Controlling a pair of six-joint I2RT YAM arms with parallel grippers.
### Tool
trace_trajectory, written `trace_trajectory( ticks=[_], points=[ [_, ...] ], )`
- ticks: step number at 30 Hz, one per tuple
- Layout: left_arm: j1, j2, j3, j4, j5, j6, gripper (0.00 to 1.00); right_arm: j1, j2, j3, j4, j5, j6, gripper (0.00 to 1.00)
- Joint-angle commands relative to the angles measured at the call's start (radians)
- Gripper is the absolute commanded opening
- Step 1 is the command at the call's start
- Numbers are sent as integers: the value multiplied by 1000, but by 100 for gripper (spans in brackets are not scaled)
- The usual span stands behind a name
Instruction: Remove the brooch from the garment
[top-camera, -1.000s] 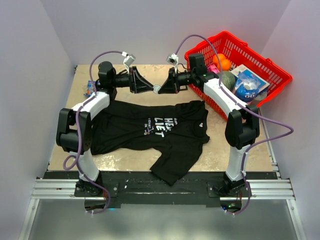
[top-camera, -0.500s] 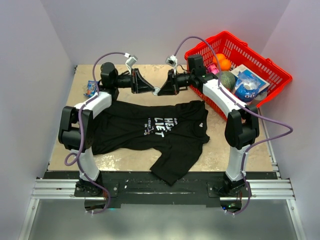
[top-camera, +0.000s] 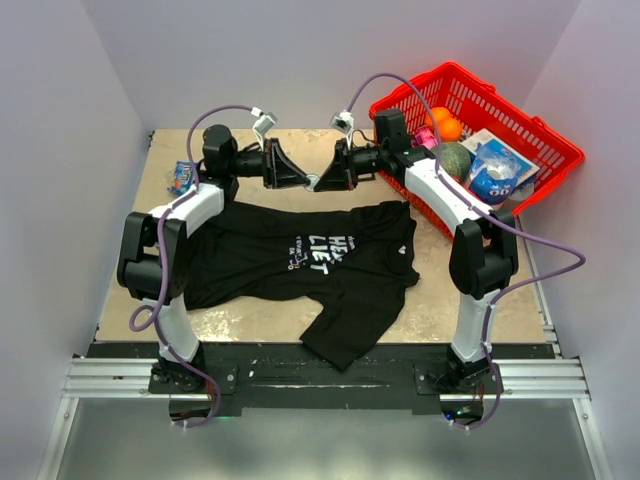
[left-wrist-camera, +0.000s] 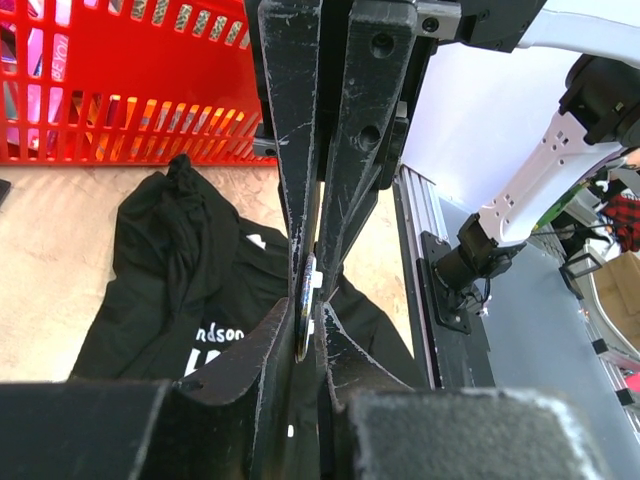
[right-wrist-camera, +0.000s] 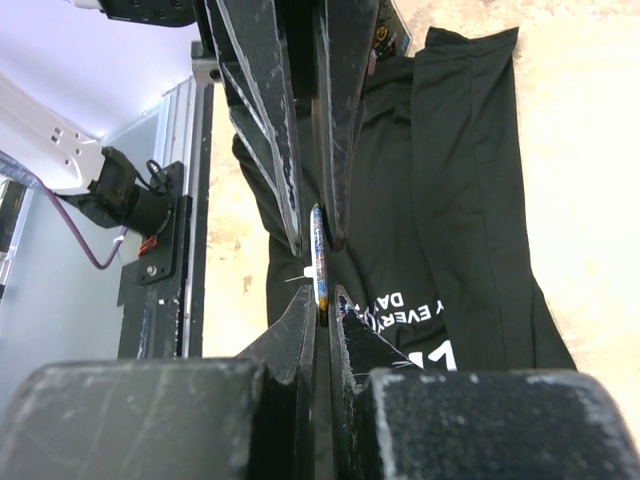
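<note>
The brooch (top-camera: 313, 181) is a small silvery disc held in the air behind the black T-shirt (top-camera: 300, 250), off the cloth. My left gripper (top-camera: 305, 180) and right gripper (top-camera: 322, 179) meet tip to tip on it. In the left wrist view the brooch (left-wrist-camera: 303, 305) stands edge-on between my left jaws, with the right gripper's fingers (left-wrist-camera: 352, 150) coming down onto it from above. In the right wrist view the brooch (right-wrist-camera: 319, 262) is pinched at its lower end by my right jaws. The shirt (right-wrist-camera: 470, 180) lies flat below, white lettering up.
A red basket (top-camera: 545, 150) stands at the back right with an orange (top-camera: 444, 123), a green melon (top-camera: 455, 158) and a blue bag (top-camera: 495, 172). A small colourful packet (top-camera: 182, 177) lies at the back left. Walls close in on three sides.
My left gripper has stayed beside the right gripper, and now closes on the brooch too. The right arm and the shirt have hardly moved.
</note>
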Motion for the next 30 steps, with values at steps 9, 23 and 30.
trace_trajectory(
  ticks=[9, 23, 30],
  points=[
    [-17, -6, 37, -66, 39, 59, 17, 3, -21, -5, 67, -9, 15, 4],
    [6, -16, 48, -66, 44, 52, 14, 3, -22, -9, 59, 0, 17, 3],
    [14, -20, 30, -12, 41, 3, 25, 4, -24, -14, 59, 3, 15, 3]
  ],
)
